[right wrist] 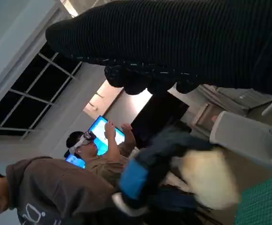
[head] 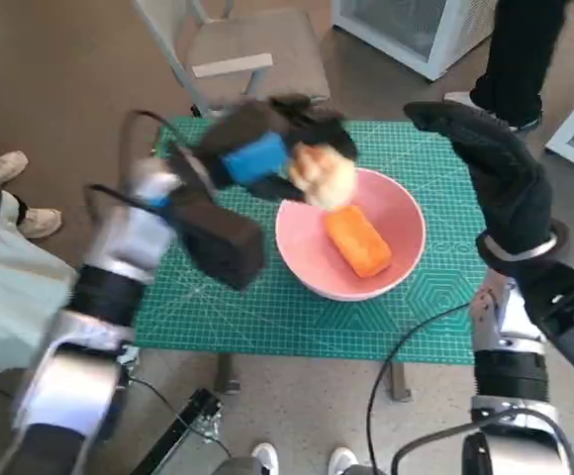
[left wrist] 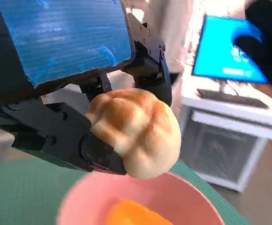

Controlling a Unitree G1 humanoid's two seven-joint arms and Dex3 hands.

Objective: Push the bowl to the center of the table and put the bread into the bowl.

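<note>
Head cam looks steeply down on table [head: 267, 317]; wrist cams sit close behind each hand; all three share the bread roll [head: 324, 176].

Two pieces of bread are showing: one pale, round, ridged bun [head: 323, 174] and one orange, oblong loaf [head: 358, 240]. One pink, round plastic bowl [head: 403, 213] is sitting on one green cutting mat with a printed grid [head: 267, 307], which is covering one small table. Two robot hands are appearing: one black left hand with blue tape over its back [head: 267, 148] and one right hand in a black knitted glove [head: 495, 168]. One grey chair [head: 257, 49] is standing beyond the table. Two people are showing in the right wrist view. One bright blue screen [left wrist: 230, 51] is glowing in the left wrist view.
</note>
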